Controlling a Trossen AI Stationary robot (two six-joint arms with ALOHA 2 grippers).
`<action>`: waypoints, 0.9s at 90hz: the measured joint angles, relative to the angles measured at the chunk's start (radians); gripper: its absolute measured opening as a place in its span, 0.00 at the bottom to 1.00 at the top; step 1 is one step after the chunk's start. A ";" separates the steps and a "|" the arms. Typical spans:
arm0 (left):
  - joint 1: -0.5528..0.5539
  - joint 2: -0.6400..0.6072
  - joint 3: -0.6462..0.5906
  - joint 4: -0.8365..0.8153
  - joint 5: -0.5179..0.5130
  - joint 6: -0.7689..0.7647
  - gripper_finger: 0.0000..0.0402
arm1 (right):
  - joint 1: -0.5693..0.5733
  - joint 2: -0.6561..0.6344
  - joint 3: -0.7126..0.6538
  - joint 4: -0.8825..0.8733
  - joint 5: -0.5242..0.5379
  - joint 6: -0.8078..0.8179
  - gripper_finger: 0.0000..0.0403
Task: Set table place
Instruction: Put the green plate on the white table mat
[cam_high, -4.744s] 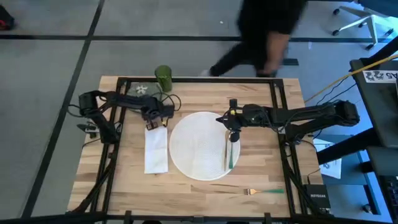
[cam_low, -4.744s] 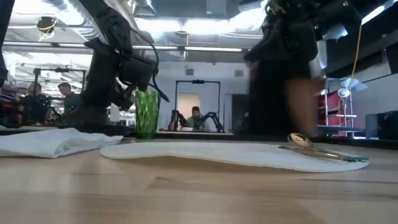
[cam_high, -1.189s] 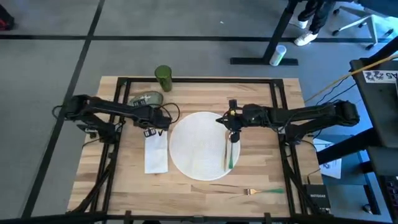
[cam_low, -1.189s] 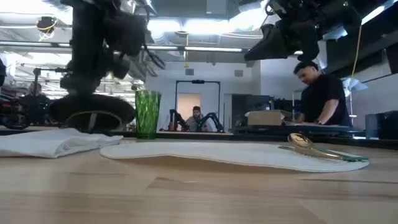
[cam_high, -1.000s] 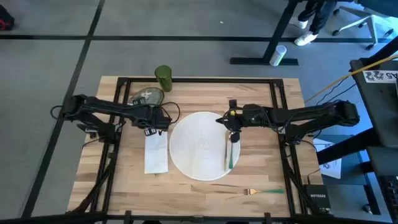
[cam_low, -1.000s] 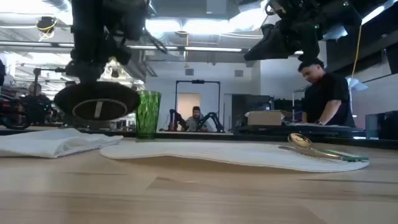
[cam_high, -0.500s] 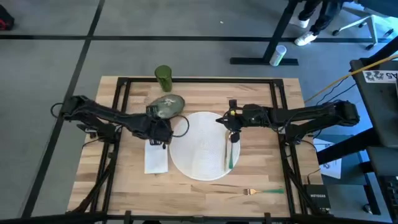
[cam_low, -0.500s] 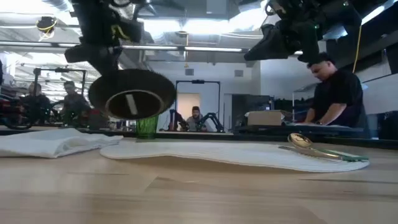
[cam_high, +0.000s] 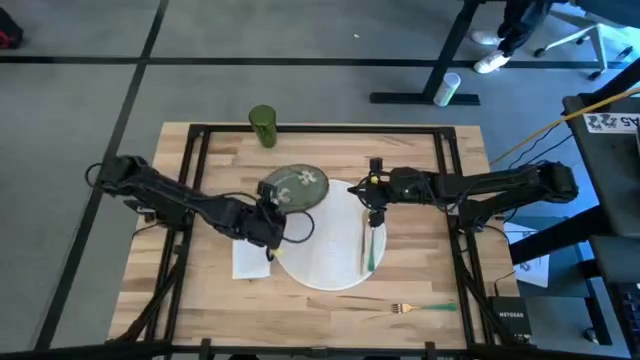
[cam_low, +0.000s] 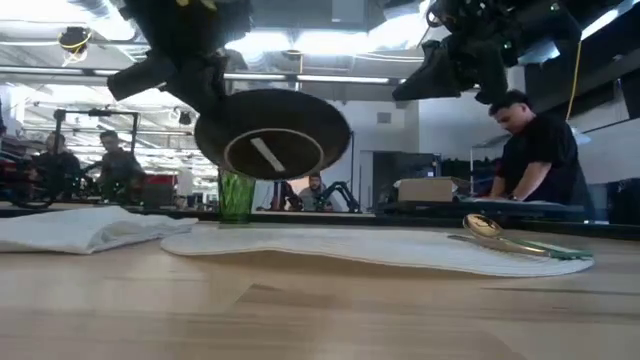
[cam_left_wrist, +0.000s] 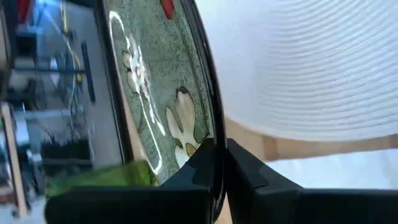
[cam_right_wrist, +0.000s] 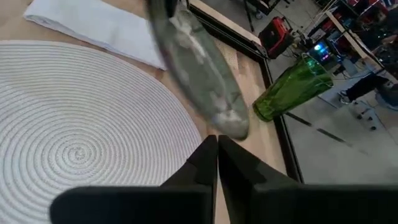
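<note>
The desk (cam_high: 420, 280) carries a round white placemat (cam_high: 325, 235), with a spoon lying near its right edge. The left tool (cam_high: 268, 212) grips a green flowered plate (cam_high: 293, 188) by the rim, held above the mat's far-left edge. It is best levelled and centred before lowering. The right tool (cam_high: 374, 207) hovers clenched, empty.

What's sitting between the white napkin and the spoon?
In the high view, the round white woven placemat fills the stretch between the napkin and the spoon, which rests on its right edge. The left gripper holds a green floral plate over its far-left edge.
</note>
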 joint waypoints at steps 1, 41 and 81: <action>-0.003 0.004 0.000 0.004 0.000 0.007 0.00 | 0.000 0.000 0.000 -0.001 0.002 0.000 0.00; -0.064 0.144 0.000 0.268 -0.020 0.217 0.00 | 0.000 0.000 0.000 -0.022 0.029 0.000 0.00; -0.103 0.241 0.023 0.283 -0.015 0.249 0.00 | 0.000 0.000 0.000 -0.050 0.035 0.001 0.00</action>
